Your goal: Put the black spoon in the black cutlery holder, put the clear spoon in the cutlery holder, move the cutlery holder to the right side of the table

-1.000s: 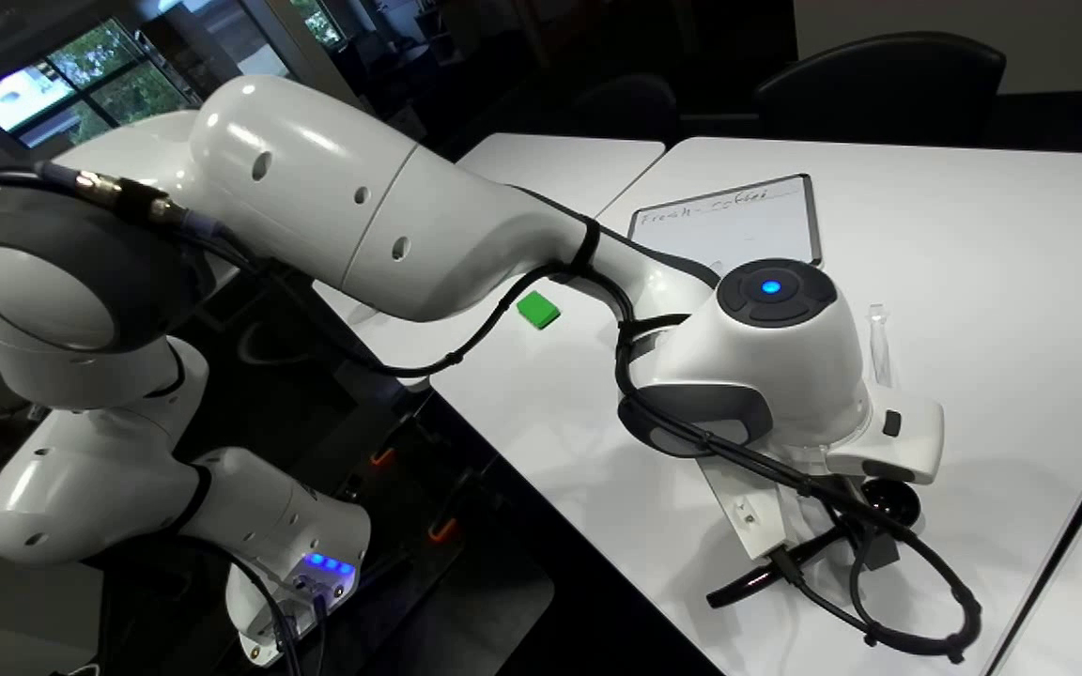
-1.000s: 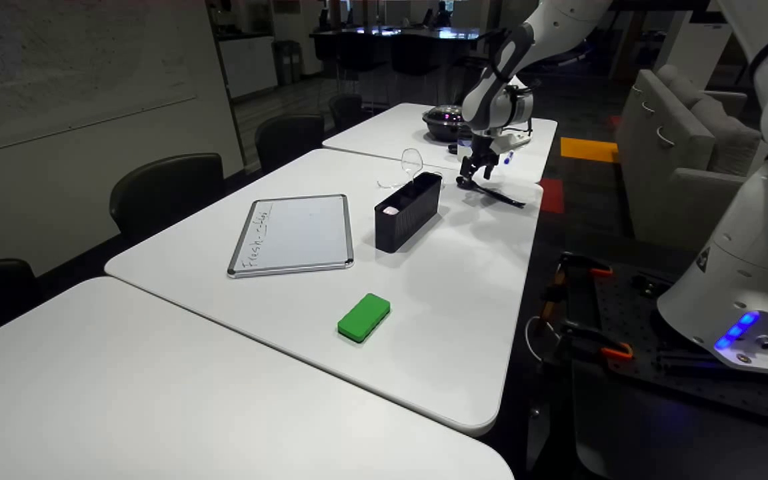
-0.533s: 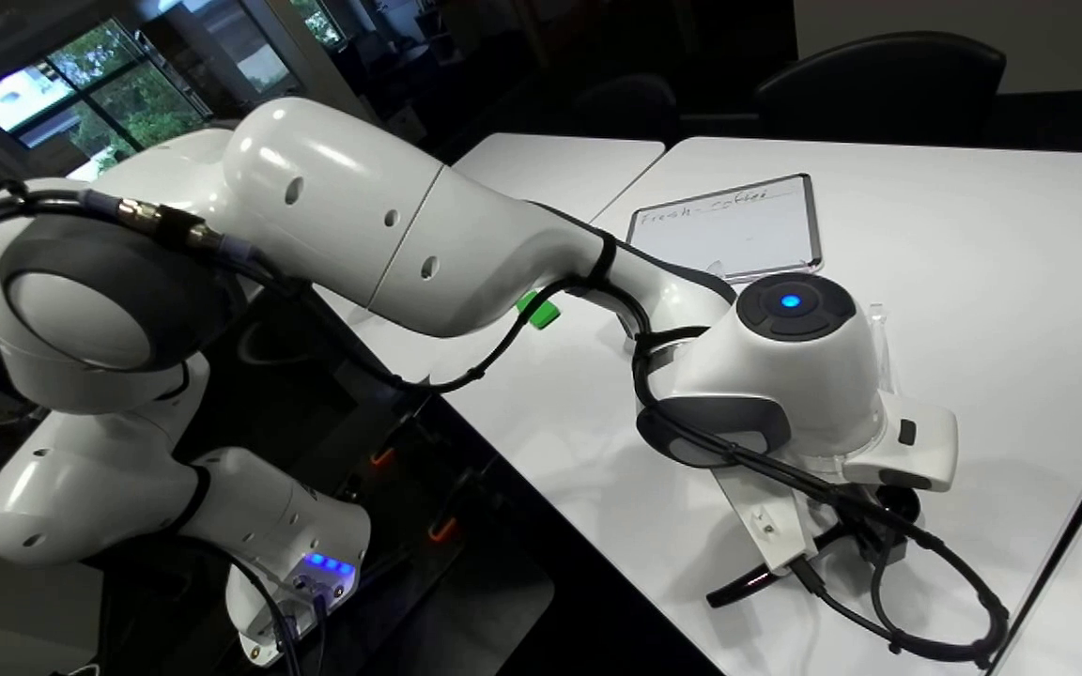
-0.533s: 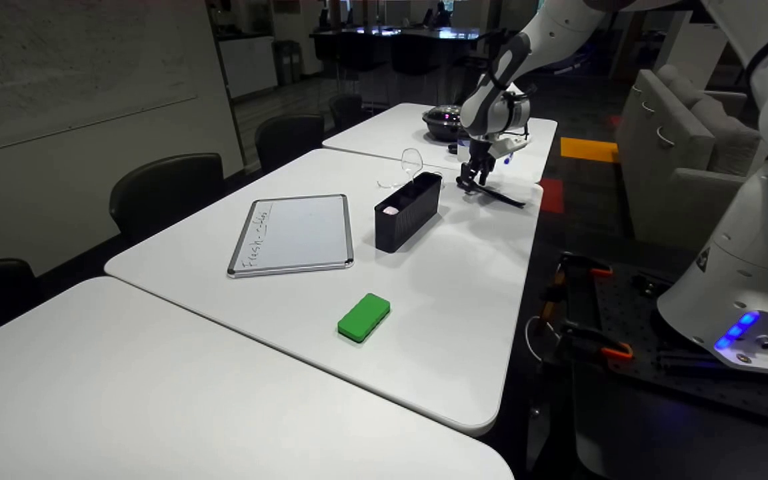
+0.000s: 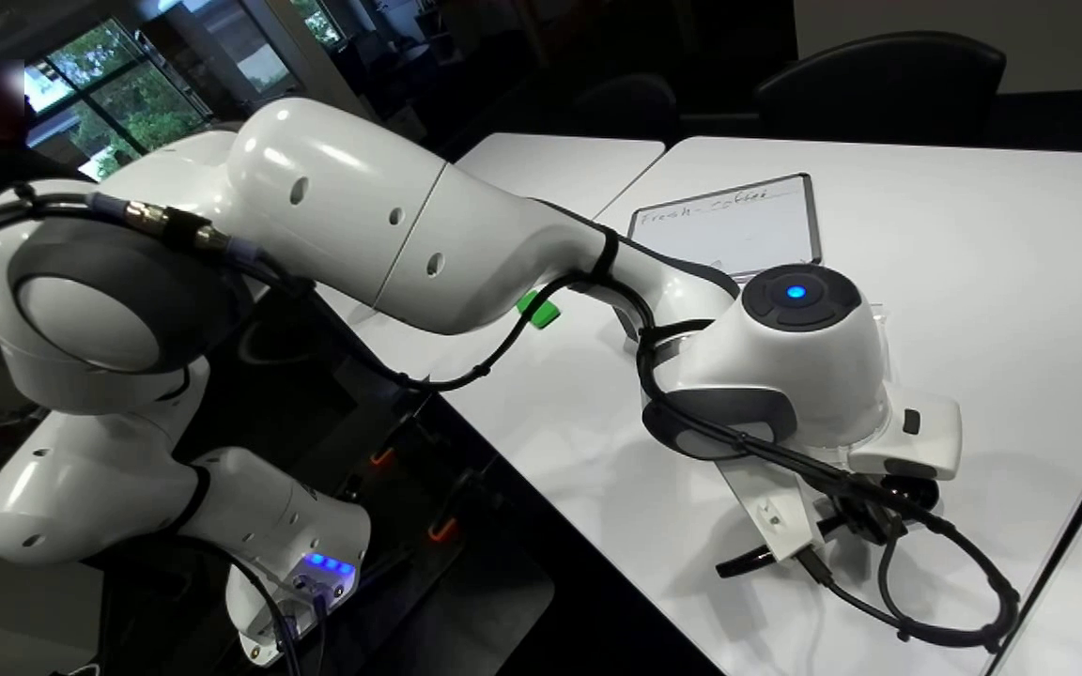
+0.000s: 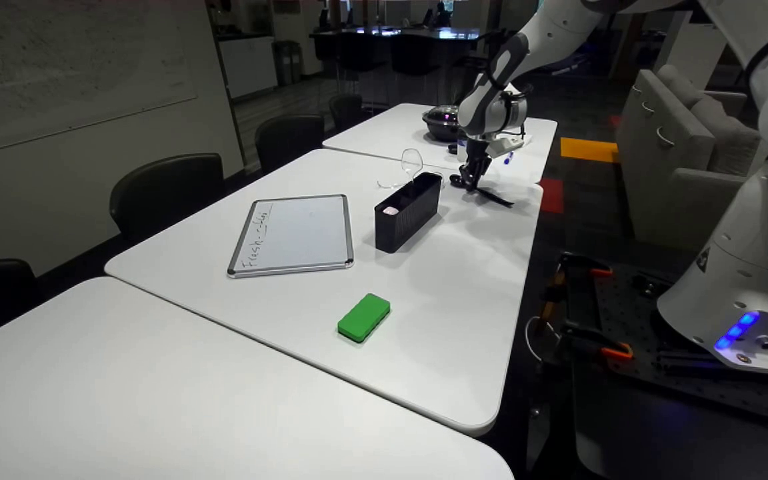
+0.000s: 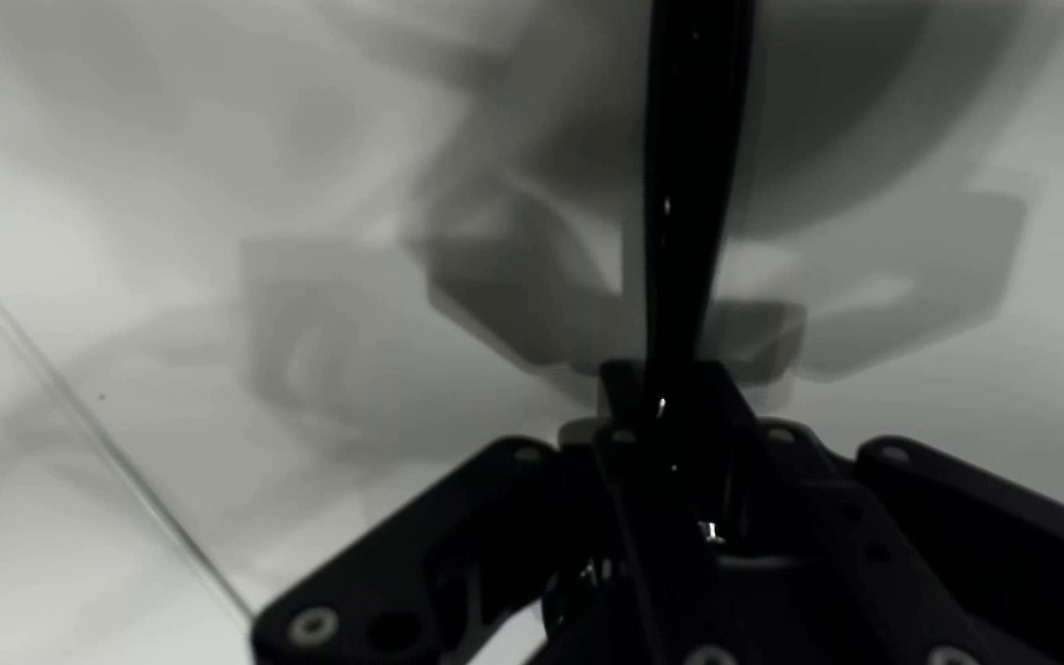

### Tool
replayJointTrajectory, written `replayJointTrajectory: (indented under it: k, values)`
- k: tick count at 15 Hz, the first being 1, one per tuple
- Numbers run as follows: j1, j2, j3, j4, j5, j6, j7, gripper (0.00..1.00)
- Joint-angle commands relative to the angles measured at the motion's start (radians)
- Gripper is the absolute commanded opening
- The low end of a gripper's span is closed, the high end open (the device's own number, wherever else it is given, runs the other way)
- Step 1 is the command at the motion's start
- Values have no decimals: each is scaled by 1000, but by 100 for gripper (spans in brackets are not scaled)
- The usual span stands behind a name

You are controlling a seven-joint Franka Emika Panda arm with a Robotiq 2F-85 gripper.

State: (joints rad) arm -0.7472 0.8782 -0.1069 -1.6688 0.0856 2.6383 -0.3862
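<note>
Clamped on the slender glossy all-black spoon [image 7: 694, 157] with both jaws of the dark two-fingered gripper [image 7: 668, 380]; taken by the narrow neck near the round bowl, leaving the long handle to run free; to be found low, at or just above the plain white flat-topped table [image 6: 437, 300], near the far end of the long narrow black box-like cutlery holder [image 6: 417, 217] and apart from it, pointing handle-first toward the table's edge; cannot tell, from so dark a wrist view, whether lifted clear of the white top or touching it.

Judge the spoon light, probably moulded plastic; expect stiffness at the neck and a slight spring along the thin handle; should bear a firm squeeze without cracking; looks slick, going by the sharp highlights, so may skid or pivot in the grip under the pull of so much free length; better squeeze firmly and travel smoothly than hold delicately.

Hold here, close to the bowl; leaves the handle tip free to enter the holder first, after tipping from near level to upright; mind the rim, so as not to twist the spoon by a knock; expect the holder hollow, rigid and light, liable to slide or tip; later, grasp across the narrow width, at the middle of the long walls.
</note>
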Motion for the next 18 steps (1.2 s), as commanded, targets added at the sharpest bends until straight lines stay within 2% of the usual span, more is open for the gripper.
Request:
replayJointTrajectory:
  k: [1, 5, 11, 14, 18]
  values:
    - [0, -43, 8, -26, -14, -37, 5, 5]
    - [26, -171, 0, -147, -7, -9, 29, 5]
    - [98, -445, -17, -360, 12, 84, 96, 5]
    - [169, -551, -44, -449, 13, 185, 178, 5]
    - [338, -660, -155, -583, -53, 365, 337, 5]
